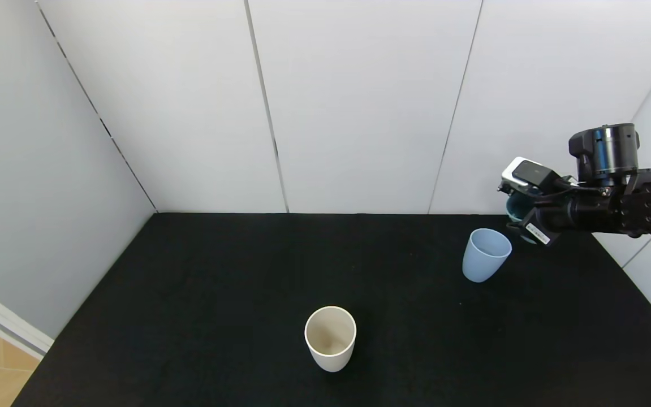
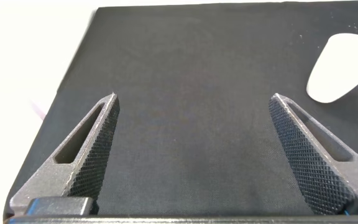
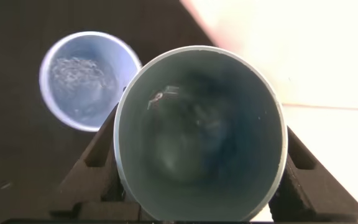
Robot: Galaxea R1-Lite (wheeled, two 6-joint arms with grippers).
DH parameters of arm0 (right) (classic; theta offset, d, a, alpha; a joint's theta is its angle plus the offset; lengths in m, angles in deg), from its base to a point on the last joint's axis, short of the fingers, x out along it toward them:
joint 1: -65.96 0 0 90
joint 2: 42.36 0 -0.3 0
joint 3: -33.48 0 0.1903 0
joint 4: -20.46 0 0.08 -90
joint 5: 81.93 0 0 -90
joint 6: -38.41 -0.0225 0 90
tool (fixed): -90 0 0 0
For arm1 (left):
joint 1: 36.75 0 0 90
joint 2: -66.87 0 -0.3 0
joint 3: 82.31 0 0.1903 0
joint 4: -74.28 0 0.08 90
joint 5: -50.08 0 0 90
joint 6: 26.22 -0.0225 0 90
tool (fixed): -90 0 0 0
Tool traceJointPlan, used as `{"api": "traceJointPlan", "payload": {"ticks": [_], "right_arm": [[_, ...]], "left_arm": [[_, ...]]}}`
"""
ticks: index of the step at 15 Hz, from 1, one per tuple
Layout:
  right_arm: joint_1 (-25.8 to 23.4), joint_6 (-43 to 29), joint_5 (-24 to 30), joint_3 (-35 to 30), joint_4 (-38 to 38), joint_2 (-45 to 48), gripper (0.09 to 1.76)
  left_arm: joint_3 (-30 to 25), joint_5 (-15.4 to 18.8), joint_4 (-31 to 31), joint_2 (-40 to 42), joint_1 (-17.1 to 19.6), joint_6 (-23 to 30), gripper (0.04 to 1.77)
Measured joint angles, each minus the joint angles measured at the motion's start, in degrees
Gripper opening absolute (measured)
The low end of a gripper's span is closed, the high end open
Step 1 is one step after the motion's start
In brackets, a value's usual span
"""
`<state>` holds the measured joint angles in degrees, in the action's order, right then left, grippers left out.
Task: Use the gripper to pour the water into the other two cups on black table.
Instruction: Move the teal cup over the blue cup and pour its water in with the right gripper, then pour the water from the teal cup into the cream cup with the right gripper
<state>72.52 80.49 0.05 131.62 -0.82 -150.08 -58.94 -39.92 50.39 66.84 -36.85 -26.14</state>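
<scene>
Teal plastic fills the right wrist view: the green cup sits clamped between the right gripper, its jaws closed against the cup's two sides, mouth open toward the camera. From the head view, that right gripper hangs above the far right part of the black surface, close to the back edge, with the green cup mostly hidden behind the arm and only a sliver of its rim showing.

Just beside it, slightly nearer the middle, the light blue cup stands upright on the surface. Looking down into the blue cup from the right wrist, a faint rippled sheen of water shows at its bottom. The green cup's rim overlaps the blue one's edge in that view; whether they touch, I cannot tell.

Over by the front edge, about midway along it, the cream cup stands upright, well apart from the other two.

The left gripper is parked well above the surface, jaws spread wide with nothing between them, and the cream cup sits off to one side ahead of it.
</scene>
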Motion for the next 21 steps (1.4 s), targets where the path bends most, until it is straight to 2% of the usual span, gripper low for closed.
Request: {"api": "traceJointPlan", "payload": {"ticks": [2,4,10,15,21], "right_arm": [[1.3,-3.7,1.7,3.1,-5.3,1.0,1.23],[4.7,-8.3,2.2,6.8,-9.4,2.0,1.23],[19.4,-19.9,2.2,14.5,-17.3,4.1,1.23],[31.0,-22.9,1.5,16.7,-18.3,4.1,1.23],[38.3,-22.7,-5.6,15.9,-19.0,2.9,1.23]], "left_arm": [[0.0,0.0,0.0,0.0,0.0,0.0,1.72],[0.0,0.0,0.0,0.0,0.0,0.0,1.72],[0.0,0.0,-0.1,0.0,0.0,0.0,1.72],[0.0,0.0,-0.1,0.0,0.1,0.0,1.72],[0.0,0.0,-0.1,0.0,0.0,0.0,1.72]]}}
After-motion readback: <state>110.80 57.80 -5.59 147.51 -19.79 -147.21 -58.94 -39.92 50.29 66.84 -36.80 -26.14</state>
